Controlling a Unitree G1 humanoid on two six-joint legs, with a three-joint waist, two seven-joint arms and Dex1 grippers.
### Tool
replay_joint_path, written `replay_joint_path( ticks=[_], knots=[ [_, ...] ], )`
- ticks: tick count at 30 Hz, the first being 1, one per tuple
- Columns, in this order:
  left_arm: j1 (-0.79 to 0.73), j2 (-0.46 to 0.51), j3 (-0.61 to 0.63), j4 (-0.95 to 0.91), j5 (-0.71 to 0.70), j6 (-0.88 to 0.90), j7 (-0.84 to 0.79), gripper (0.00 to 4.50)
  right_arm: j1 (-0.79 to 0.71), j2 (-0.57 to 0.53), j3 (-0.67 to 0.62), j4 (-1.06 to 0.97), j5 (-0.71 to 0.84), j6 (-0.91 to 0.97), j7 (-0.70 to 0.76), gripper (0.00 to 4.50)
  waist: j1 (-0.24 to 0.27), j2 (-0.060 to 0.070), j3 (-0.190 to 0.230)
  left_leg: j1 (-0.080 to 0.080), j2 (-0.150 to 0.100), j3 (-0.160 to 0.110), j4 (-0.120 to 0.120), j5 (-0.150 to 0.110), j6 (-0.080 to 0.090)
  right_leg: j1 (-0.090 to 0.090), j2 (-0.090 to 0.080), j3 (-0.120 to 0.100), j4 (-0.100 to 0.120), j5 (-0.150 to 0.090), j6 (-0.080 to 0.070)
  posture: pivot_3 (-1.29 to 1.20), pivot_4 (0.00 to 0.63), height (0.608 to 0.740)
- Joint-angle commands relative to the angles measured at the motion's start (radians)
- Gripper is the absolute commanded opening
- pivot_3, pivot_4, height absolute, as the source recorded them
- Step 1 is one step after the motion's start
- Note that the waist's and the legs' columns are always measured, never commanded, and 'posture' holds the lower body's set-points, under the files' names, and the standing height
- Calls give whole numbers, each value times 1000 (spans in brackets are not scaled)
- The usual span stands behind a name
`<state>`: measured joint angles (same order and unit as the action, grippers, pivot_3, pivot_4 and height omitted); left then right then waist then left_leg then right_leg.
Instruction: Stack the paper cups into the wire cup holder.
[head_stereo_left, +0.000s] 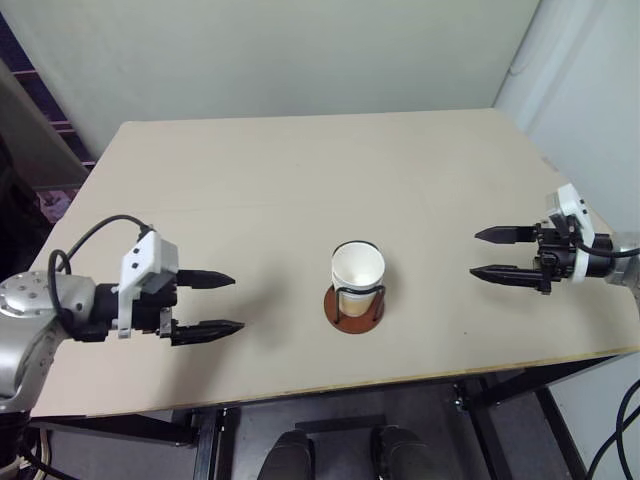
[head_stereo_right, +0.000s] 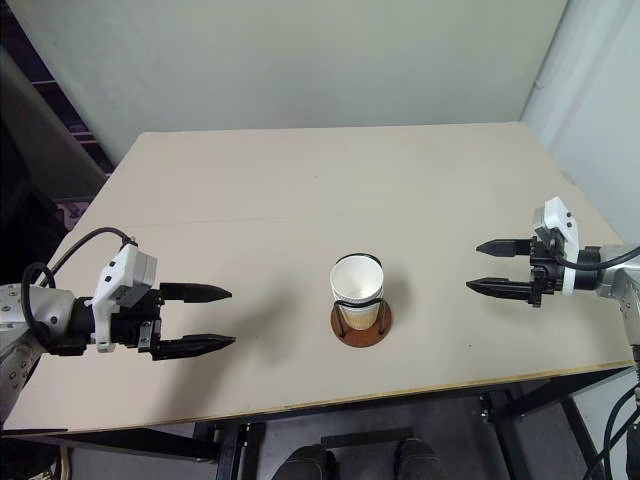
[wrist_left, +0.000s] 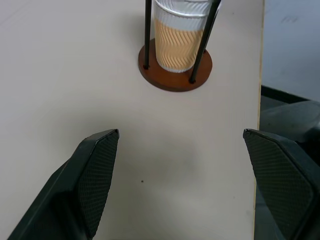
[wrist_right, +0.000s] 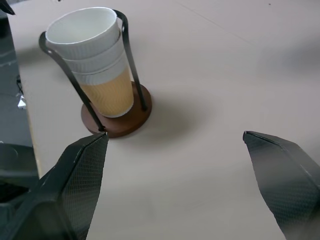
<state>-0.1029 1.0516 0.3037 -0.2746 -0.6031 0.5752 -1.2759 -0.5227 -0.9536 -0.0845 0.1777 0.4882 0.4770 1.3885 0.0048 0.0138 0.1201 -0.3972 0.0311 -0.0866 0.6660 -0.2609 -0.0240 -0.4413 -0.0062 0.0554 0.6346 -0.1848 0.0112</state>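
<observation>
Paper cups (wrist_right: 92, 60) nested upright, mouths up, in wire cup holder (wrist_right: 117, 117)

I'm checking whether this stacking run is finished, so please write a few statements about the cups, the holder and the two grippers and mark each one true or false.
1. The paper cups sit nested in the wire cup holder. True.
2. The left gripper is closed on a cup. False: its jaws are open and empty, off to the side of the holder.
3. One cup lies loose on the table. False: all the cups in view are nested in the holder.
4. The right gripper is open and holds nothing. True.
5. The holder has tipped over. False: it stands upright on its round base.
</observation>
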Motion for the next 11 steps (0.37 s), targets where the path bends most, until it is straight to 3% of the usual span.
replay_joint_path(
  ticks=[1, 11],
  knots=[
    [-24, 5, -1, -7, -10, 0, 9, 4259, -13, -10, -40, -42, 29, 4, 8, 4500, -2, 0, 0, 0, 0, 0, 0, 0, 0, 0, 0, 0, 0, 0, 0, 0, 150, 740],
    [-21, 6, -6, -18, -10, 8, 25, 4259, -19, -4, -34, -42, 21, -2, 17, 4500, -3, 0, 0, 0, 0, 2, -1, 0, 0, -1, 0, 1, 0, 0, 0, 0, 150, 740]
  ],
)
